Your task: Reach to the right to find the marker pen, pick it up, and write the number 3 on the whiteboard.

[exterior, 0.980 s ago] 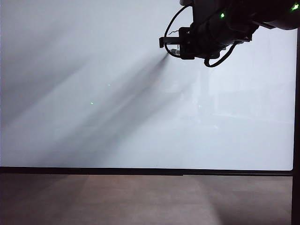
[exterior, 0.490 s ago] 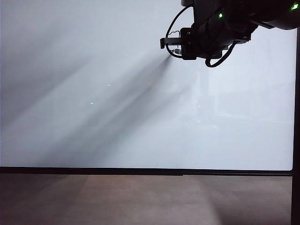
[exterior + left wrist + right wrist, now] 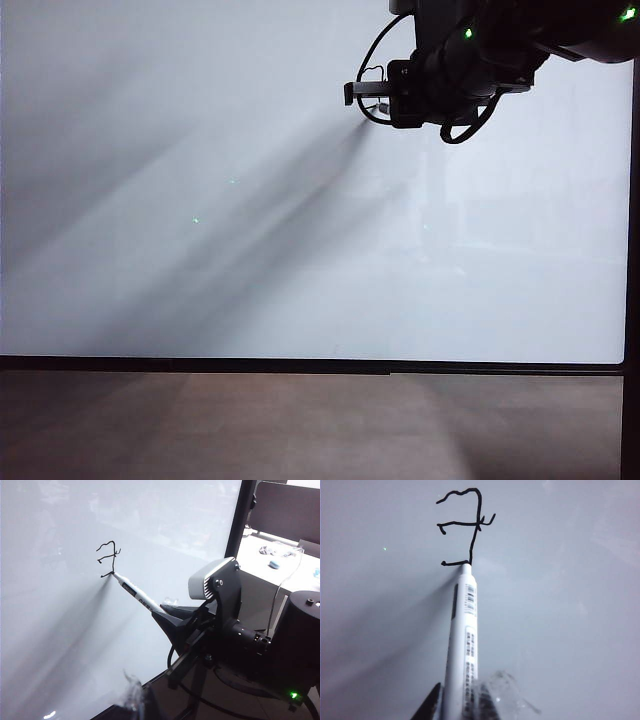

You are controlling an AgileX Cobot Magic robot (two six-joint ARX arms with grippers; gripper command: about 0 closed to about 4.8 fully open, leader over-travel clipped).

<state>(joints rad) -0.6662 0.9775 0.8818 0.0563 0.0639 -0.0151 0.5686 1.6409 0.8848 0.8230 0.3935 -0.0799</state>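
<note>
R gripper [image 3: 167, 615] clamped on the marker pen [image 3: 462, 645], upper right of the exterior view, pen tip touching the whiteboard [image 3: 200, 150] at the lower end of the number 3 [image 3: 465, 525] (shaky black strokes, more like a crossed 7). L gripper [image 3: 134, 697] only a blurred bit at bottom centre of its own wrist view; can't tell if open or closed. Brown surface [image 3: 300, 425] runs below the board frame.

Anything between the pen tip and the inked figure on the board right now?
Nothing: in the right wrist view the marker pen, held by the right gripper, touches the number 3.
</note>
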